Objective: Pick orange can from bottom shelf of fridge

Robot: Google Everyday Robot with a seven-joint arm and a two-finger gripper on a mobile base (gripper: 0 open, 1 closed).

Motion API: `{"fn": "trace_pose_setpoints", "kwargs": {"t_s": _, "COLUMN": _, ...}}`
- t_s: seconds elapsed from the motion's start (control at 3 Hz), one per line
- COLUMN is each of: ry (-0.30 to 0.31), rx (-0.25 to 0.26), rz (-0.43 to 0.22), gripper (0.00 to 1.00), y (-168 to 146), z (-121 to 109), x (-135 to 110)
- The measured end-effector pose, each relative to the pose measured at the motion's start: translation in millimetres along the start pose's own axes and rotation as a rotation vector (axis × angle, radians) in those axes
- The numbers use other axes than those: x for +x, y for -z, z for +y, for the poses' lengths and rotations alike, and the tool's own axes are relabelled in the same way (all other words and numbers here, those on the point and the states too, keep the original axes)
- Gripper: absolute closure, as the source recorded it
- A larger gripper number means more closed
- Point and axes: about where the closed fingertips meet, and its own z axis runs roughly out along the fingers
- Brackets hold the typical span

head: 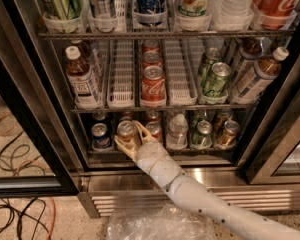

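The orange can (126, 130), with an orange-brown body and a silver lid, stands near the front of the bottom shelf (210, 153) of the fridge (37, 109), second lane from the left. My gripper (131, 137) reaches in from the lower right on a white arm. Its pale fingers (121, 145) sit on either side of the can, closed against it. The can's lower body is hidden behind the gripper.
A blue can (101, 136) stands just left of the orange can and a red can (154, 130) just right. A clear bottle (177, 131), a green can (202, 134) and a brownish can (228, 132) stand further right. A plastic bag (160, 224) and cables (15, 134) lie on the floor.
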Motion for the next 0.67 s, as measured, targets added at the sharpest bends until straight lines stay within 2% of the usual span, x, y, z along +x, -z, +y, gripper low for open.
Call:
{"fn": "trace_pose_setpoints", "kwargs": {"t_s": 0.33, "ry": 0.01, "rx": -0.106, "rz": 0.111, "gripper": 1.0, "y": 26.1, "z": -10.7, "x": 5.1}}
{"fn": "trace_pose_setpoints", "kwargs": {"t_s": 0.67, "ry": 0.02, "rx": -0.198, "rz": 0.126, "gripper": 1.0, "y": 29.2, "z": 11.2, "x": 4.1}}
